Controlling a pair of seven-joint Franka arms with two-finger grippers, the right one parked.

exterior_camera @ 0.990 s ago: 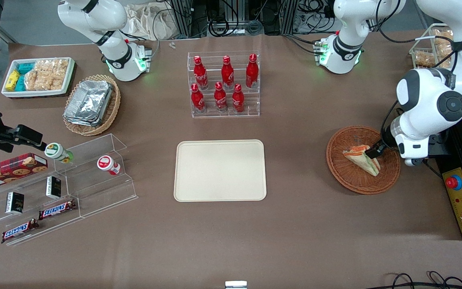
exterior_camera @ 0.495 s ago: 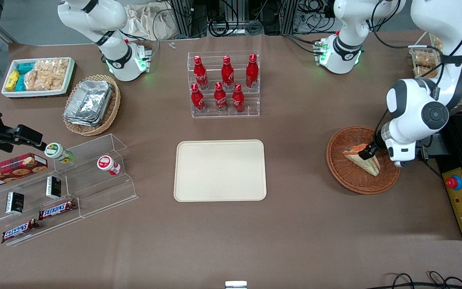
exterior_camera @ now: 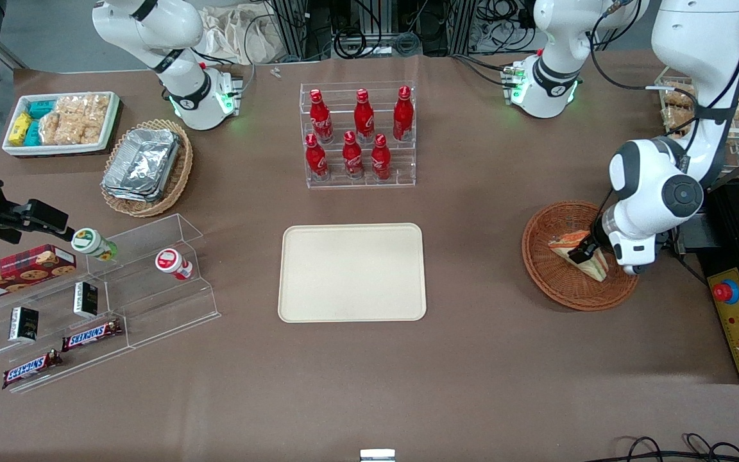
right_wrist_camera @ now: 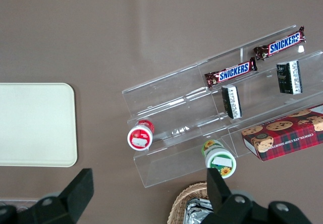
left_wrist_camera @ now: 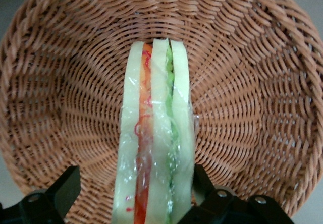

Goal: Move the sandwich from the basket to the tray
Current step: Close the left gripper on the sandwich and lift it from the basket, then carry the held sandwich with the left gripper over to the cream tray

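Observation:
The sandwich (exterior_camera: 563, 244) is a wrapped wedge of pale bread with orange-red and green stripes, lying in the round reddish-brown wicker basket (exterior_camera: 539, 273) toward the working arm's end of the table. My gripper (exterior_camera: 580, 250) is down in the basket, open, straddling the sandwich (left_wrist_camera: 154, 133). One black finger (left_wrist_camera: 201, 181) is against the green-striped side. The other finger (left_wrist_camera: 65, 188) stands apart from the orange-striped side, with basket (left_wrist_camera: 60, 82) weave showing in the gap. The cream-beige tray (exterior_camera: 351, 272) lies flat at the middle of the table with nothing on it.
A clear rack of red bottles (exterior_camera: 358, 136) stands farther from the camera than the tray. A control box with a red button (exterior_camera: 725, 292) sits beside the basket at the table's end. Clear snack shelves (exterior_camera: 100, 301) and a foil-filled tan basket (exterior_camera: 146, 167) lie toward the parked arm's end.
My arm has lowered, and the gripper has come down over the sandwich. The sandwich has stayed in the basket.

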